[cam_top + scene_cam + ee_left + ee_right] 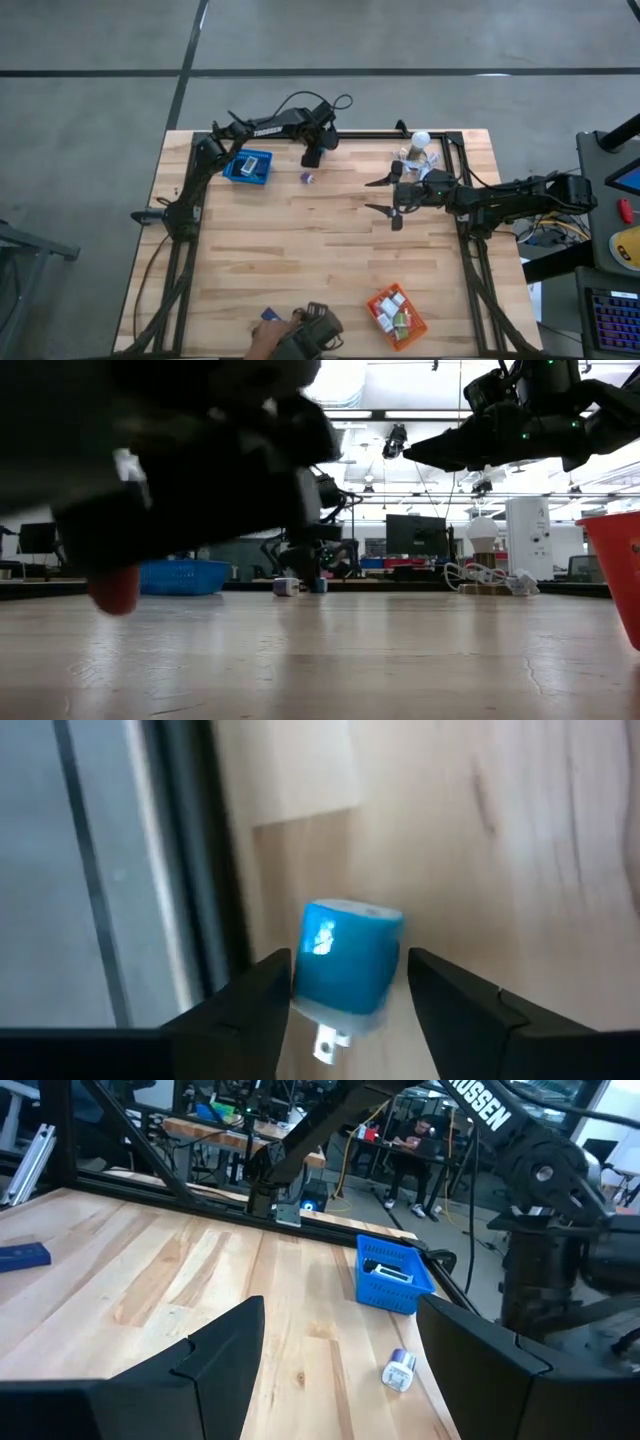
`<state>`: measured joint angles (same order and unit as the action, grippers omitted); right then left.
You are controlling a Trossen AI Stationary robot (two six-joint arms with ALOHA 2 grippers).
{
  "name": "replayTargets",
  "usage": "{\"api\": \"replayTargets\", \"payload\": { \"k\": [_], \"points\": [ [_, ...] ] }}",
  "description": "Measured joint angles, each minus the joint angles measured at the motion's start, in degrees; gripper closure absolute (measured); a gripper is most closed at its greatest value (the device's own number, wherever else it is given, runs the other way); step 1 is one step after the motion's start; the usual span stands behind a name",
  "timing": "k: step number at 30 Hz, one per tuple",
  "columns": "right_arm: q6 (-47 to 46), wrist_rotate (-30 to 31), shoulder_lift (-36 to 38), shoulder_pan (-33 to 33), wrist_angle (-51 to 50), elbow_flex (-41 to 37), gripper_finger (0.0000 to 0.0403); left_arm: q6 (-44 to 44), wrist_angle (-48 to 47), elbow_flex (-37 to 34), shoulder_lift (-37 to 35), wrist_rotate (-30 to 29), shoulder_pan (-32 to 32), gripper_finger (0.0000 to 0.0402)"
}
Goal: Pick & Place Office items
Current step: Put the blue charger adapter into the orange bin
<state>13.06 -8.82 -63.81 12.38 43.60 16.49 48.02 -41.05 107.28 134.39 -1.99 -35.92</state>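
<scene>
At the desk's far edge, the left claw point(345, 1010) straddles a small blue plug-shaped block point(347, 965) with a glossy face and metal prongs, its fingers apart on either side and not visibly pressing it. A small white-and-purple roll point(308, 177) lies near the blue mesh basket point(248, 166). The right claw point(386, 196) hovers spread open near the desk's right edge.

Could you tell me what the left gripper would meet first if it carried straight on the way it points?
The blue plug: it sits between the open jaws of the left gripper, with the table right behind it.
</scene>
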Motion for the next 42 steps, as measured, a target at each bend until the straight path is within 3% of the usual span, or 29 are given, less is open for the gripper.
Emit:
{"api": "replayTargets", "payload": {
  "k": [19,22,27,42],
  "points": [
    [0.2,0.0,0.0,0.0,0.3,0.0,0.0145,1.0,2.4,-2.6,-0.2,0.9,0.4,0.02],
    [0.2,0.0,0.0,0.0,0.3,0.0,0.0145,0.9,2.5,-2.6,-0.2,1.0,0.4,0.0213],
    [0.1,0.0,0.0,0.0,0.3,0.0,0.0145,0.9,2.7,-2.5,-0.1,1.1,0.5,0.0274],
    [0.0,0.0,0.0,0.0,-0.2,0.0,0.0145,-1.2,2.6,-2.6,-1.2,0.5,0.6,0.0274]
  ]
}}
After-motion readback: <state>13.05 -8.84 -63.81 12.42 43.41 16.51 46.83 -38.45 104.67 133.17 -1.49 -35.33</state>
